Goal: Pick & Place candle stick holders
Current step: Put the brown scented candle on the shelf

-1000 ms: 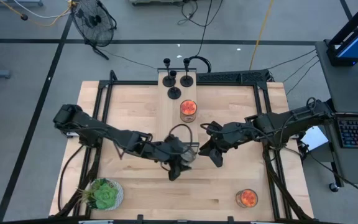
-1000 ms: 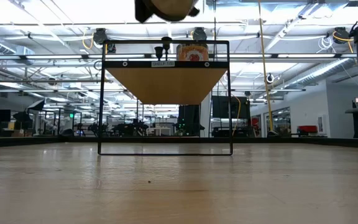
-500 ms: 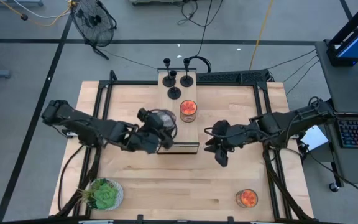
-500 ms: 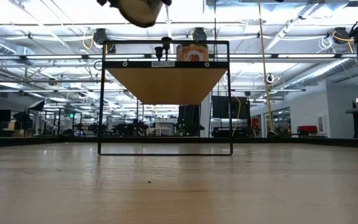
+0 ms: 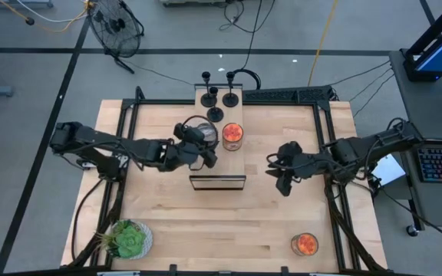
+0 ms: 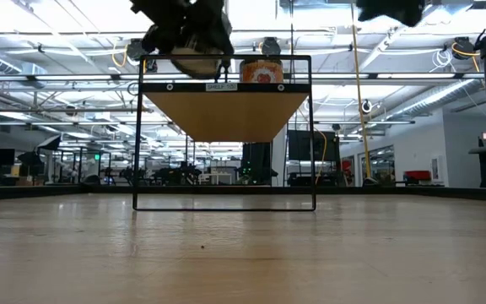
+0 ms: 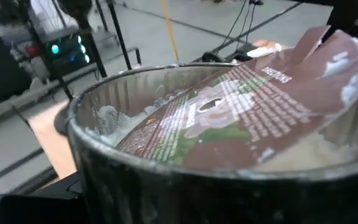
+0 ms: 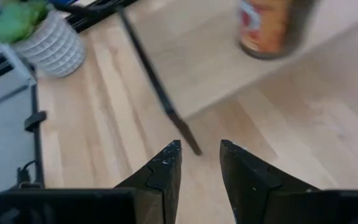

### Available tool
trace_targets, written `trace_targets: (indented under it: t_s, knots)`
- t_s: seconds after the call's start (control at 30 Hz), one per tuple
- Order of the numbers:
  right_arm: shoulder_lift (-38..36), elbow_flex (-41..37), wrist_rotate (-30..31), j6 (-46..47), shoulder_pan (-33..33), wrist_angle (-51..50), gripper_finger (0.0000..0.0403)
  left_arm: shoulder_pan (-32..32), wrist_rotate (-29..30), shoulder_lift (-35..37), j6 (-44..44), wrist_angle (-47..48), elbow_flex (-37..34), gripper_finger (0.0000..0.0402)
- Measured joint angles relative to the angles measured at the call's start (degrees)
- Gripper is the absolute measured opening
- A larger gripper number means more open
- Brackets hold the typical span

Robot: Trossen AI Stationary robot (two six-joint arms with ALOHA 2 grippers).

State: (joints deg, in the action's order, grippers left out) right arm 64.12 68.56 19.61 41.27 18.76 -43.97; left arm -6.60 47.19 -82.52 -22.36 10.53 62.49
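Observation:
Three black candle stick holders [image 5: 216, 113] stand on their round bases at the far end of a raised wooden shelf [image 5: 219, 165], beside an orange-filled jar [image 5: 232, 135]. My left gripper [image 5: 196, 147] reaches in from the table's left, shut on a clear glass jar [image 5: 200, 135] with a brown label [image 7: 241, 106], at the shelf's left edge. In the low view this jar [image 6: 196, 61] is at shelf-top height; whether it touches the shelf I cannot tell. My right gripper [image 5: 282, 179] hovers right of the shelf, narrowly open [image 8: 201, 152], with nothing between its fingers. My left gripper holds the glass jar by its side wall [image 7: 166, 186], coming nearly level from the table's left. The jar itself hides the fingers in the wrist view, so the exact contact place does not show. The jar stands about upright, mouth up.
A second orange-filled jar [image 5: 305, 244] stands near the table's front right. A green plant in a white pot [image 5: 129, 239] sits at the front left. The shelf's black frame legs [image 6: 135, 135] stand mid-table. Bare wood lies between the shelf and the near edge.
My left gripper has carried the glass jar from over the shelf's near end toward the far edge, along the shelf's left side, swinging round so that it points toward the table's right. My right gripper has drawn back toward the table's right edge.

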Motion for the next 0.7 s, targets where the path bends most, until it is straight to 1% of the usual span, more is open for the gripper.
trace_targets:
  t_s: [0.07, 0.17, 0.23, 0.3, 0.33, 0.4, 0.47, 0.5, 0.53, 0.6, 0.7]
  knots:
    - [-2.88, -2.95, 1.56, 1.90, -0.05, 0.48, 0.0102, 1.08, -1.08, 0.38, 2.37, -5.69, -1.45, 0.0348]
    - [-7.31, -7.45, 1.78, 4.53, -0.07, 3.19, 0.0102, 2.66, -1.67, 2.26, 2.96, -7.83, -5.38, 0.0348]
    - [-10.14, -10.60, 1.45, 6.07, -0.04, 5.53, 0.0102, 3.87, -2.89, 2.14, 3.25, -13.29, -7.96, 0.0348]
    - [-12.70, -13.56, 1.40, 7.19, -0.04, 8.52, 0.0101, 4.51, -3.58, 3.72, 3.20, -15.46, -11.39, 0.0348]
    - [-13.99, -14.93, 1.38, 7.50, -0.07, 10.08, 0.0101, 4.83, -3.67, 4.03, 3.20, -17.98, -12.74, 0.0348]
    - [-16.10, -17.50, 1.39, 7.55, -0.07, 12.68, 0.0100, 5.40, -6.26, 3.87, 3.87, -25.75, -14.75, 0.0348]
    - [-17.91, -19.58, 1.38, 7.55, -0.07, 15.87, 0.0100, 5.98, -7.17, 3.93, 6.76, -29.30, -16.85, 0.0348]
    - [-18.70, -20.53, 1.37, 7.31, -0.07, 16.96, 0.0100, 6.38, -8.67, 3.72, 7.34, -31.35, -17.27, 0.0348]
    - [-19.33, -21.51, 1.36, 7.11, -0.07, 17.96, 0.0100, 6.88, -9.87, 3.46, 7.41, -32.25, -17.37, 0.0348]
    - [-20.59, -22.87, 1.36, 7.11, -0.07, 19.74, 0.0100, 7.70, -10.10, 3.10, 7.20, -31.73, -17.46, 0.0348]
    - [-21.72, -23.93, 1.36, 6.95, -0.07, 19.50, 0.0100, 8.76, -10.78, 2.76, 7.92, -30.09, -17.72, 0.0348]
